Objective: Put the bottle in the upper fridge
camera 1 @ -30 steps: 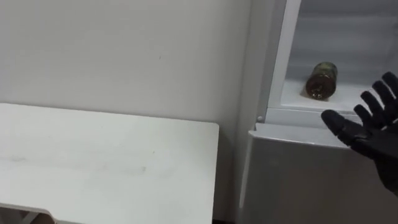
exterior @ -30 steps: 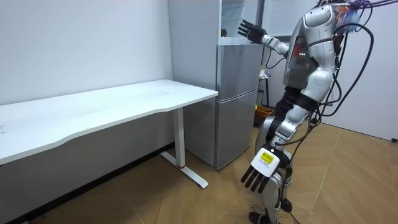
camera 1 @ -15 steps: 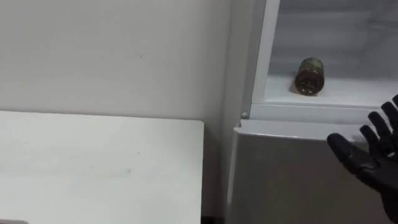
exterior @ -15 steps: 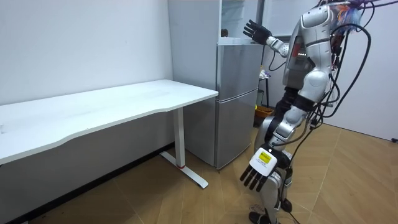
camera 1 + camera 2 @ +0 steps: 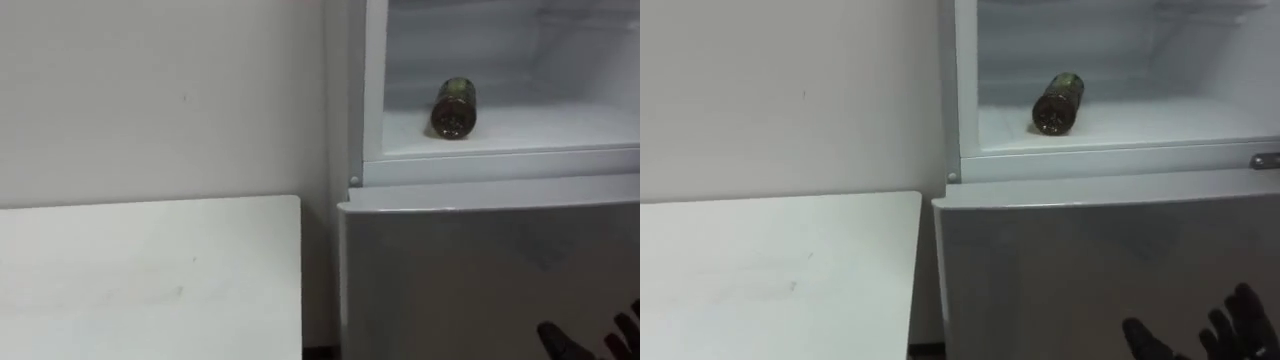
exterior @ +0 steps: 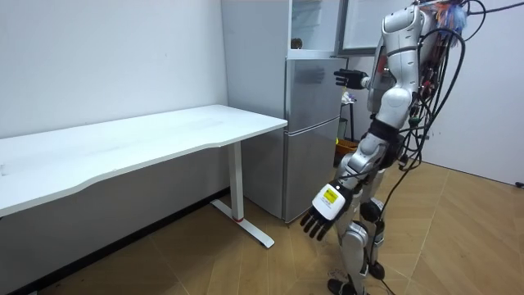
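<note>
The left hand (image 6: 322, 215) hangs low by the robot's leg. Its fingers are loose and spread, and it holds nothing. The right hand (image 6: 350, 79) is held out in front of the chest. Its fingers are straight and wide apart, and it is empty too.

Close in front of that hand is the shut grey door of the lower fridge (image 5: 480, 270). Higher than the hand, a bit to its left and farther back, the bottle (image 5: 453, 107) lies on its side on the white shelf (image 5: 540, 130) of the open upper fridge. One round end points out at the robot.

So the bottle looks to be in its place already. It seems hard and smooth, maybe glass, so it could slip, roll or break. The safest hold would be round its middle, fingers on one side and thumb on the other.
</note>
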You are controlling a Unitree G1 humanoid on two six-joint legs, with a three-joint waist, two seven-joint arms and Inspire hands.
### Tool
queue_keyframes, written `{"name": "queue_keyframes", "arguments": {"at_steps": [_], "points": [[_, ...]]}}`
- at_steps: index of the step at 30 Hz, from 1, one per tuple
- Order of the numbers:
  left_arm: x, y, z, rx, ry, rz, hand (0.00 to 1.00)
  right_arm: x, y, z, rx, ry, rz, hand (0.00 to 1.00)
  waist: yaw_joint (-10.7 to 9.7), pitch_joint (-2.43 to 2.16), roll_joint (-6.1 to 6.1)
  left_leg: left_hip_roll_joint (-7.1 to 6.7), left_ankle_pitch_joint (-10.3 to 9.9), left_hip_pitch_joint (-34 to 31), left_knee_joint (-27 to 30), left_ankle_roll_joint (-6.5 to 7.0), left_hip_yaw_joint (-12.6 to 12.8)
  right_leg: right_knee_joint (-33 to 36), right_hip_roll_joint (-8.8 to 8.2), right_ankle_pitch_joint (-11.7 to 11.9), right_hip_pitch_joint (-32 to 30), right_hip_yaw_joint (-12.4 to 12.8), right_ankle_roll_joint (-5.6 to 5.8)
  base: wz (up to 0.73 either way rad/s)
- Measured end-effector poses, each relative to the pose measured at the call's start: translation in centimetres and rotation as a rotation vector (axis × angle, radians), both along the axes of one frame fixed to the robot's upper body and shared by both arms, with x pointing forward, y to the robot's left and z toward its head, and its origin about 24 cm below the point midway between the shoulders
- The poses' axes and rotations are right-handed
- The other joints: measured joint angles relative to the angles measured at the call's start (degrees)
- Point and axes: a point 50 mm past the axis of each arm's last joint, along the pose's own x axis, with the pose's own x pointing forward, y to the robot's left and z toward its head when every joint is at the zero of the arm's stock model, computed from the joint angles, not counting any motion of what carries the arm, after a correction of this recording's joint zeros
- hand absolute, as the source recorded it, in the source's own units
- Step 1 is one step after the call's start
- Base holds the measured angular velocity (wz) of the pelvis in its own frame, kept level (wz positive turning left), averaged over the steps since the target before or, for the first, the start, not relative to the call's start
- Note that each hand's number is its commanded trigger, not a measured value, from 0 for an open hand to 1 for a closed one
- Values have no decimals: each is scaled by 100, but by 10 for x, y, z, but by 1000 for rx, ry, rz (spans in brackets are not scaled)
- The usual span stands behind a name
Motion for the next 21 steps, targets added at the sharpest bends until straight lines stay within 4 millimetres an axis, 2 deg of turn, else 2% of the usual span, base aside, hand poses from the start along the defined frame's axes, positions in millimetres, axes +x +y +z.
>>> {"name": "queue_keyframes", "arguments": {"at_steps": [3, 6, 9, 11, 12, 14, 17, 21], "points": [[-2, 0, 0, -12, -6, 33, 0, -14, -7, -36, 96, 148, -82, 0, 4, 15, -68, 3, -4, 60, -44, -5, 9, -71, 16, 3, 1, 20, 3, -6], [-3, -1, 0, -16, -3, 35, 0, -21, -11, -50, 129, 207, -117, 0, 2, 12, -81, 0, -4, 56, -47, -5, 10, -77, 20, 2, -20, 28, 5, -2], [-2, -1, 0, -14, -8, 30, 0, -37, -16, -78, 145, 340, -169, 0, 10, 2, -101, 2, -8, 57, -56, -12, -8, -74, 19, -4, 0, -8, 10, 5], [1, -1, 1, -12, -16, 25, 0, -56, -18, -103, 160, 470, -205, 0, 8, 9, -109, 3, -16, 72, -53, -15, -18, -85, 21, -11, 51, -23, 19, 5], [0, -1, 0, -11, -12, 30, 0, -61, -18, -109, 166, 502, -217, 0, 6, 9, -108, 4, -17, 72, -52, -15, -24, -88, 21, -12, 60, -28, 19, 10], [1, 0, 1, -7, -17, 35, 0, -90, -17, -135, 196, 660, -267, 0, -55, 6, -106, 2, -40, 76, -33, -14, -70, -146, 19, -14, 138, -108, 21, 15], [-4, -2, 0, -12, -3, 36, 0, -122, -13, -154, 234, 796, -316, 0, -58, 5, -64, 6, -99, 76, 10, -21, -77, -134, 24, -42, 154, -92, 16, -2], [-5, -2, 0, -13, 0, 44, 0, -140, -9, -163, 267, 873, -338, 0, -136, 9, -70, -3, -129, 111, 54, -19, -63, -52, 5, -111, 166, -84, 22, 0]]}}
